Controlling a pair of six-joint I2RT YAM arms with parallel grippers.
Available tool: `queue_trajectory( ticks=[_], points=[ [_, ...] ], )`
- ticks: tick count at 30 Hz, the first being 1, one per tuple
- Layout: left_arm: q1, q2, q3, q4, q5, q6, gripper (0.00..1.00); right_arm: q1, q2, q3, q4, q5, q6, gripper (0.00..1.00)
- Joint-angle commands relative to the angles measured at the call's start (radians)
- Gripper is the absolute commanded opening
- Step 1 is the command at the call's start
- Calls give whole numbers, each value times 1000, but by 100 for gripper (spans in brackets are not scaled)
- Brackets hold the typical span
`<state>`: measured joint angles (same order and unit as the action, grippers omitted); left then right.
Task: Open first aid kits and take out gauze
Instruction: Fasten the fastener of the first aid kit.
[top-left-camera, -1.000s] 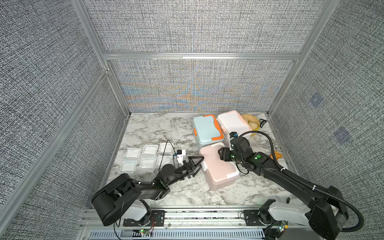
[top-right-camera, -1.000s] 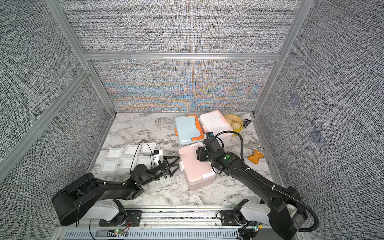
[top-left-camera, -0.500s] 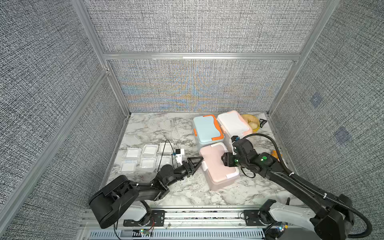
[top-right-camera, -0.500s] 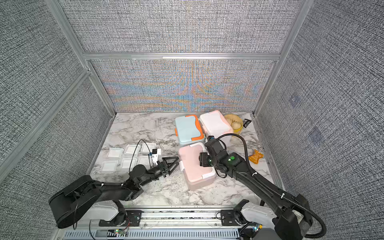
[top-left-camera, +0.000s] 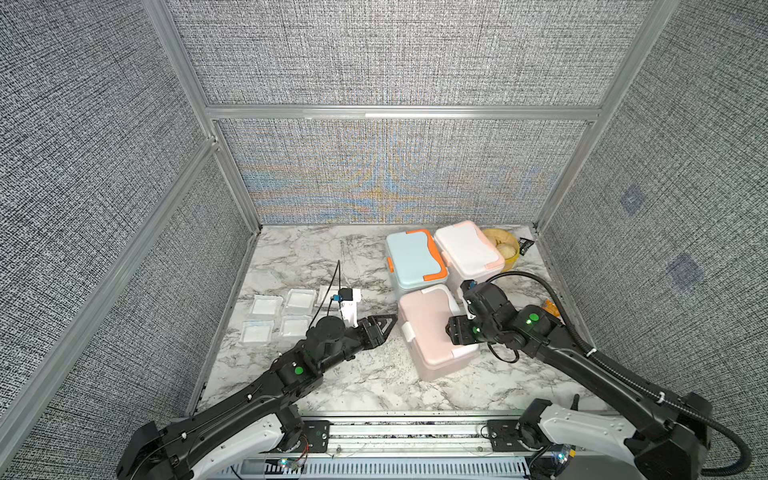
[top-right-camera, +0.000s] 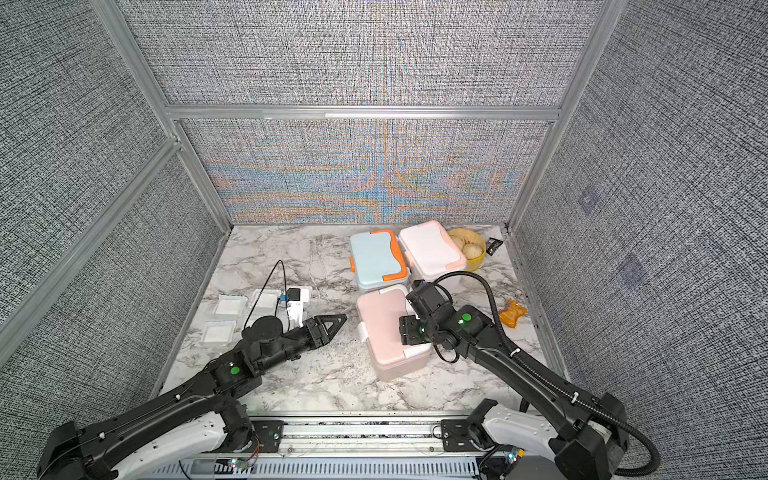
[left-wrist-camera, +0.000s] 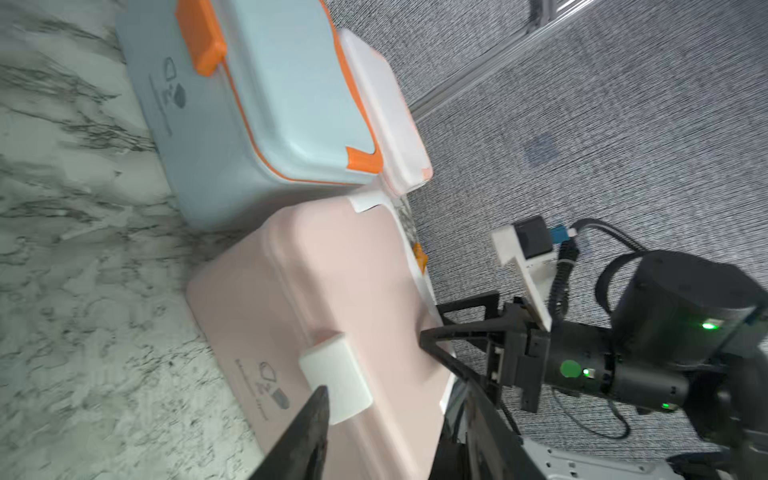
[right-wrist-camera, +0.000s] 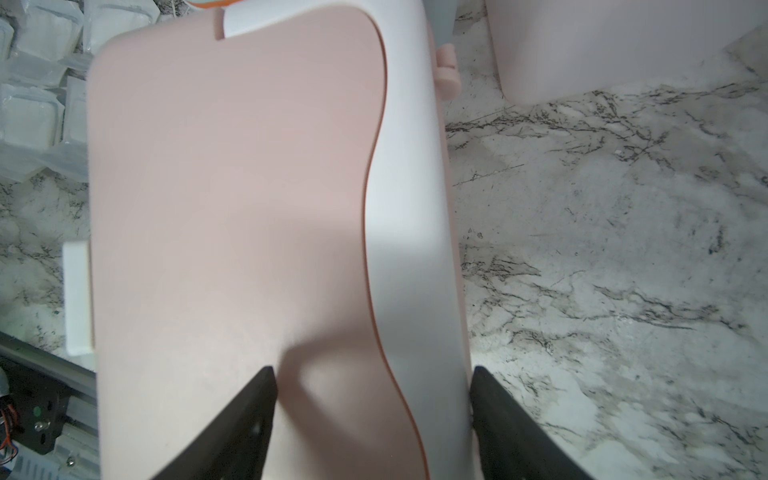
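Right gripper (right-wrist-camera: 372, 370), jaws wide and empty, straddled the white handle (right-wrist-camera: 415, 208) of the dusty pink rounded plastic first aid kit (top-left-camera: 428, 332), closed on the marble table (top-left-camera: 353, 374). It looked light, stiff and slick; its white latch (left-wrist-camera: 334, 382) seemed the place to grip.

Bright, even light is filling both top views; moiré is shimmering across the woven grey back wall (top-left-camera: 395, 174); blur is softening the white marble table (left-wrist-camera: 62, 291) in the left wrist view.

Grey woven wall panels (top-left-camera: 374, 54) stand at nine, twelve and three o'clock — aluminium framing (top-left-camera: 399, 112) joins them; white marble-patterned tabletop (top-left-camera: 299, 253) below.
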<state>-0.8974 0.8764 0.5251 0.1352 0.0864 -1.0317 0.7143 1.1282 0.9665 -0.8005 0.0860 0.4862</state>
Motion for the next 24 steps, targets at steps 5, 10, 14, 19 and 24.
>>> queue_trajectory(
  ticks=[5, 10, 14, 19, 24],
  points=[
    [-48, 174, 88, -57, 45, 58, 43, 7, 18, -34, -127, -62, -18, 71],
    [-59, 237, 125, -51, 41, 68, 37, 7, 16, -35, -129, -64, -22, 70],
    [-59, 259, 135, -64, 28, 78, 37, 7, 18, -45, -117, -74, -22, 70],
    [-59, 282, 145, -80, 21, 84, 33, 8, 18, -59, -103, -83, -22, 69],
    [-59, 292, 137, -89, 18, 85, 28, 8, 15, -66, -100, -83, -22, 69]
  ],
)
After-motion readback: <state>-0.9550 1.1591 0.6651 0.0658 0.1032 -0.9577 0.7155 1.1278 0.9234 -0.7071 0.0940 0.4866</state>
